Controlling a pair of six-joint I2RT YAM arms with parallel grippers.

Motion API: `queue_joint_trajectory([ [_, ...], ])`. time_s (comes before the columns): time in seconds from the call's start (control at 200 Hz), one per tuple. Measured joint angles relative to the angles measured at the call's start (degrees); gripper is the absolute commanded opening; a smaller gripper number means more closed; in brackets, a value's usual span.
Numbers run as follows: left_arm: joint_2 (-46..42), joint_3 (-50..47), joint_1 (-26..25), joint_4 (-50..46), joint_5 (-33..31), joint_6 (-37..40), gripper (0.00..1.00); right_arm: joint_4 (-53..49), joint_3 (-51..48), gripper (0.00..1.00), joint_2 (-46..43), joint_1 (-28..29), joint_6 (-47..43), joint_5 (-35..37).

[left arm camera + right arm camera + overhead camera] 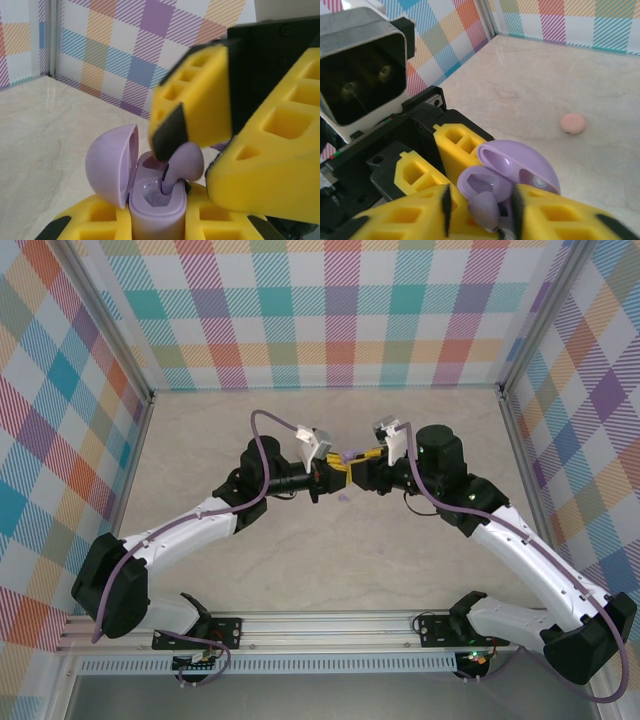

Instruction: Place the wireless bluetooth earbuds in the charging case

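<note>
Lilac case [156, 202], lid open, clamped in my left gripper [156, 222]; right gripper [481, 209] open around lilac earbud [186, 159], stem in the case's well, above desk [330, 560] centre.

Top external: mounted high above near edge, aimed down at whole table [330, 560]. Wrist views: held very close, faced oppositely; open lilac charging case [152, 210] shared.
</note>
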Motion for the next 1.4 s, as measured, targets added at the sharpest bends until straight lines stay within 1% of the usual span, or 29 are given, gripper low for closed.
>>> queue_joint_trajectory([
  [0.11, 0.00, 0.07, 0.00, -0.24, 0.17, 1.38, 0.04, -1.31, 0.68, 0.54, 0.00, 0.00, 0.15, 0.22],
  [0.3, 0.00, 0.13, 0.00, -1.49, -0.11, 3.48, 0.04, -4.13, 2.91, 0.58, 0.00, 0.33, 0.48, 0.20],
  [0.53, -0.02, 0.26, 0.00, -3.13, -1.38, 5.20, 0.03, -7.30, 5.77, 0.59, 0.00, 0.33, 1.57, 1.49],
  [0.63, -0.07, 0.26, 0.00, -3.15, -1.88, 5.86, 0.03, -9.20, 6.29, 0.56, 0.00, 0.37, 1.99, 4.66],
  [0.76, -0.13, 0.26, 0.00, -3.37, -2.54, 6.08, 0.02, -12.48, 6.38, 0.45, 0.11, 0.37, 2.95, 9.88],
  [0.84, -0.26, 0.28, 0.00, -3.54, -2.89, 6.10, 0.03, -13.90, 6.43, 0.39, 0.44, 0.37, 3.58, 11.58],
  [0.92, -0.39, 0.28, 0.00, -3.56, -2.91, 6.12, 0.03, -14.73, 6.40, 0.35, 0.85, 0.37, 3.93, 12.44],
  [1.09, -0.50, 0.28, 0.00, -3.74, -2.64, 6.14, 0.03, -14.99, 6.43, 0.32, 1.57, 0.37, 3.89, 11.47],
  [1.4, -0.50, 0.33, 0.00, -4.37, -2.01, 6.27, 0.03, -14.99, 6.51, 0.31, 2.91, 0.37, 3.32, 6.08],
])
